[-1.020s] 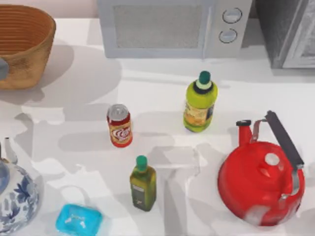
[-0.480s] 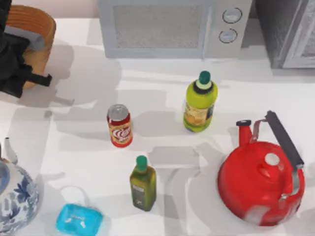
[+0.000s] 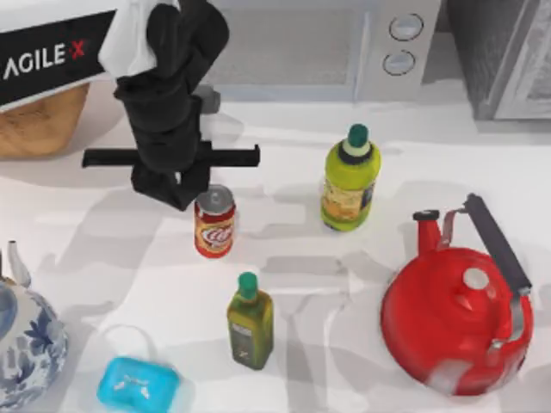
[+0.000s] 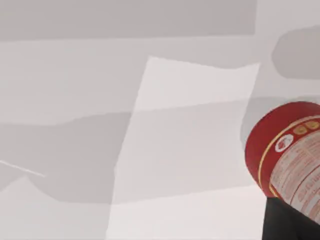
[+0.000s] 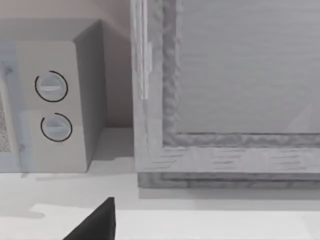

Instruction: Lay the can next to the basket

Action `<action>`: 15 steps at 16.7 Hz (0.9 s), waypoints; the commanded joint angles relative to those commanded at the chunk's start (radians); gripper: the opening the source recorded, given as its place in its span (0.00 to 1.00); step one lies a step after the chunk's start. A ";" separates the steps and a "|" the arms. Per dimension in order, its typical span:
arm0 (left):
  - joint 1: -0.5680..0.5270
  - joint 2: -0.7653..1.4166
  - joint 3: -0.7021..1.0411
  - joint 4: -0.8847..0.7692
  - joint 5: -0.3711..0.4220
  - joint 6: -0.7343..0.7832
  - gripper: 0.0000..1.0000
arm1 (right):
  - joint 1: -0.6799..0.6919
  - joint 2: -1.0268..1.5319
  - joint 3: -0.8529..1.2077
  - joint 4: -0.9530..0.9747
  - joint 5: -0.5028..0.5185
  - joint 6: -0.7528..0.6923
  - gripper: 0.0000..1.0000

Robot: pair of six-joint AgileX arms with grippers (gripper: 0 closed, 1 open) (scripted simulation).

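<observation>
The can (image 3: 213, 223) stands upright on the white table, red with a silver top and a cream round logo. My left gripper (image 3: 182, 191) hangs just behind and to the left of it, open, close to the can's top. In the left wrist view the can (image 4: 287, 150) sits at the edge beside one dark finger (image 4: 292, 222). The basket (image 3: 39, 125), tan wicker, is at the back left, largely covered by my left arm. A dark wedge of my right gripper (image 5: 97, 225) shows in the right wrist view, facing the microwave.
A microwave (image 3: 301, 43) lines the back, with a grey cabinet (image 3: 508, 52) at the back right. A yellow-green bottle (image 3: 349, 181) stands right of the can and an olive oil bottle (image 3: 250, 323) in front. Red kettle (image 3: 456, 318), blue-white teapot (image 3: 26, 353), cyan box (image 3: 138, 385).
My left arm has swung in from the far left over the basket to just behind the can. The can has shifted slightly to the right; the other objects have stayed put.
</observation>
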 joint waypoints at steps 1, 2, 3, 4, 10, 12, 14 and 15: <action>-0.044 -0.002 0.000 -0.015 0.001 -0.056 0.00 | 0.000 0.000 0.000 0.000 0.000 0.000 1.00; -0.081 -0.004 0.000 -0.028 0.001 -0.101 0.00 | 0.000 0.000 0.000 0.000 0.000 0.000 1.00; -0.110 -0.008 -0.001 -0.038 0.001 -0.136 0.00 | 0.000 0.000 0.000 0.000 0.000 0.000 1.00; -0.132 -0.011 -0.002 -0.046 0.001 -0.159 0.00 | 0.000 0.000 0.000 0.000 0.000 0.000 1.00; -0.144 -0.009 -0.002 -0.049 0.001 -0.174 0.00 | 0.000 0.000 0.000 0.000 0.000 0.000 1.00; -0.145 -0.008 -0.010 -0.040 0.001 -0.174 0.00 | 0.000 0.000 0.000 0.000 0.000 0.000 1.00; -0.147 -0.006 -0.023 -0.024 0.000 -0.176 0.00 | 0.000 0.000 0.000 0.000 0.000 0.000 1.00; -0.147 -0.006 -0.024 -0.022 0.000 -0.176 0.00 | 0.000 0.000 0.000 0.000 0.000 0.000 1.00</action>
